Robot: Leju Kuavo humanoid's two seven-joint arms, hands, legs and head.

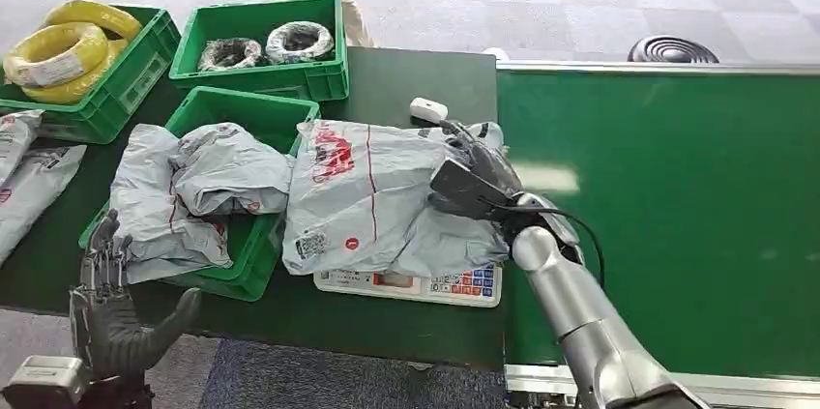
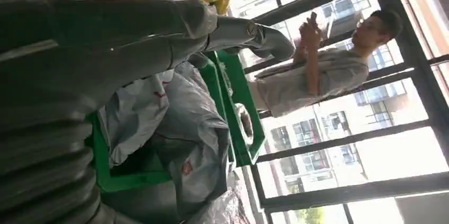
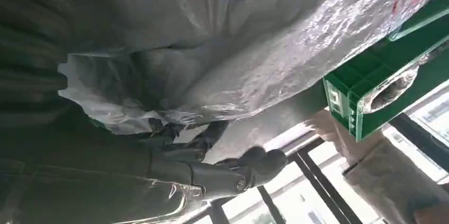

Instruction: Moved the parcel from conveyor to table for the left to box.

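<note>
Right robot hand (image 1: 474, 182) gripping parcel (image 1: 372, 196) at conveyor (image 1: 677, 216) edge

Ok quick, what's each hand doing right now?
Left hand: open, holding nothing, raised at the table's near edge by the green crate.
Right hand: gripping the grey parcel lying on the scale.

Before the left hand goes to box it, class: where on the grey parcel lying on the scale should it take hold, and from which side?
Probably the left edge of the grey parcel, beside the near green crate. It lies flat and slack on the scale, so that loose edge can be pinched. Come from the left: the right hand occupies the parcel's right end, and the left hand hangs open at that side.
</note>
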